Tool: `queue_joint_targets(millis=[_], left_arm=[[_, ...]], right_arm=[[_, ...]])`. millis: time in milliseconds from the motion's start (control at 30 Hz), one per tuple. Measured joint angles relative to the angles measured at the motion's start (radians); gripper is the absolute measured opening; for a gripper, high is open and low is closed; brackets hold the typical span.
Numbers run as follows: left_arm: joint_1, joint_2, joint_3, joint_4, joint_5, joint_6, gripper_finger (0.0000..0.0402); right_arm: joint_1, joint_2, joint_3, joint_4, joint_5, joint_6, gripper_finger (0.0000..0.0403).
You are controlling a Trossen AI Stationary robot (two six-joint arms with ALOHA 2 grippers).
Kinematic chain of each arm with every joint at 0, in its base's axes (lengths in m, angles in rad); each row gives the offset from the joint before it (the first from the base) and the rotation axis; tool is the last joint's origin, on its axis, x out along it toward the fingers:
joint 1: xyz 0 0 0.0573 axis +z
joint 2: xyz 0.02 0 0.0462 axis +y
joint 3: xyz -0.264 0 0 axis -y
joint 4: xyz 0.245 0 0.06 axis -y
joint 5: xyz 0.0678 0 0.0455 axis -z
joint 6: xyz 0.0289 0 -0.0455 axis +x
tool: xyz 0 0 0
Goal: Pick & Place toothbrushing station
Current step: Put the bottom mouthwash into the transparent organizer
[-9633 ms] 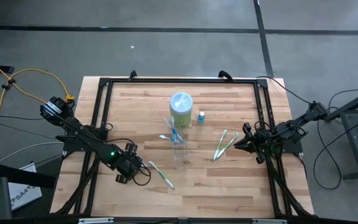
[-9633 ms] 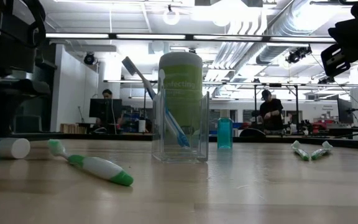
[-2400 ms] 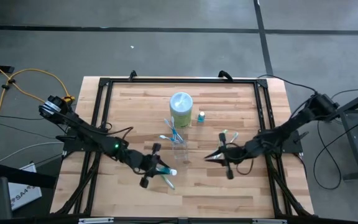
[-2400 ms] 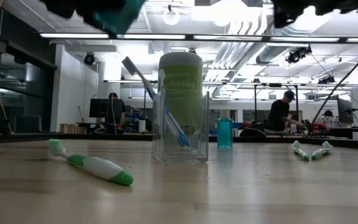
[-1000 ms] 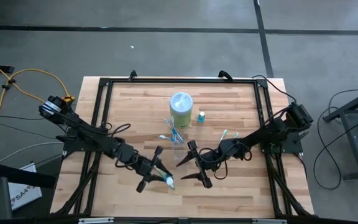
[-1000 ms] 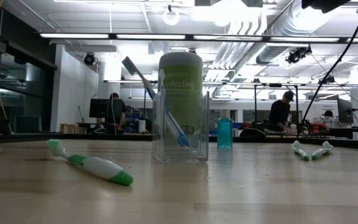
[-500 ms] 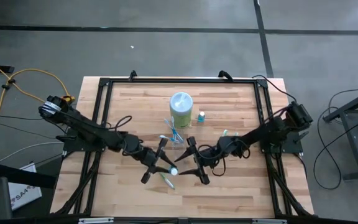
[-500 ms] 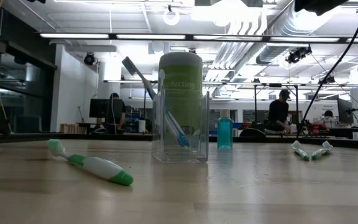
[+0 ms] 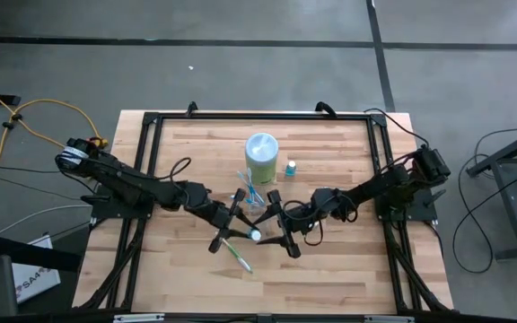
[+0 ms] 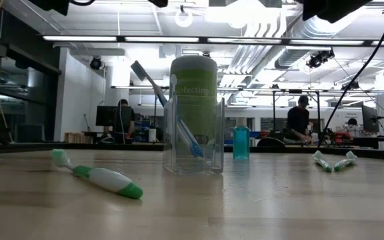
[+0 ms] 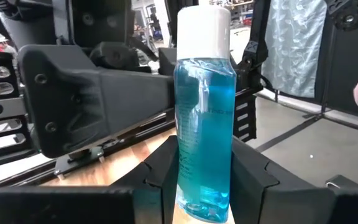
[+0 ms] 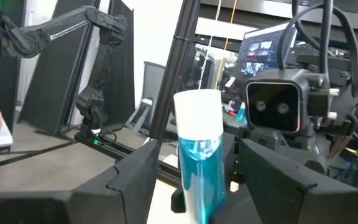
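My left gripper (image 9: pixel 238 230) is shut on a small blue tube with a white cap (image 9: pixel 252 235), held in the air just near of the clear tumbler (image 9: pixel 258 210). My right gripper (image 9: pixel 273 231) faces it from the right, open. Its fingers (image 12: pixel 132 180) stand on either side of the tube's cap (image 12: pixel 198 112) without touching. The tumbler (image 10: pixel 193 137) stands on its base with blue toothbrushes (image 9: pixel 250 189) leaning in it. A green-and-white toothbrush (image 9: pixel 239 257) lies flat on the table below the grippers. A second tiny blue tube (image 9: pixel 290 168) stands farther back. My left gripper pinches the tube's lower body, near its bottom end (image 11: pixel 204 183), between its two fingers (image 11: pixel 160 180). The fingers come roughly level from the table's left and cross the upright tube. The tube is lifted clear of the table, its white cap (image 11: pixel 204 28) pointing up.
A tall green-and-white canister (image 9: pixel 261 157) stands behind the tumbler. Two more green-and-white toothbrushes (image 10: pixel 332 161) lie toward the right, partly under my right arm in the high view. A black frame (image 9: pixel 151 126) rims the wooden table. People work at desks in the room beyond.
My left gripper has carried the tube up and to the right, beside the tumbler. My right gripper has moved left toward the middle of the table and opened. The tube's cap now sits between the right gripper's fingers.
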Motion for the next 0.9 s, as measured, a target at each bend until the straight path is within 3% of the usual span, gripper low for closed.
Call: queue_joint_targets(millis=[367, 900], left_arm=[[0.030, 0.000, 0.000, 0.000, 0.029, 0.018, 0.0101], [0.049, 0.000, 0.000, 0.001, 0.037, 0.019, 0.0101]], right_arm=[[-0.024, 0.000, 0.000, 0.006, -0.006, 0.001, 0.0206], [-0.032, 0.000, 0.000, 0.007, -0.053, 0.003, 0.0128]])
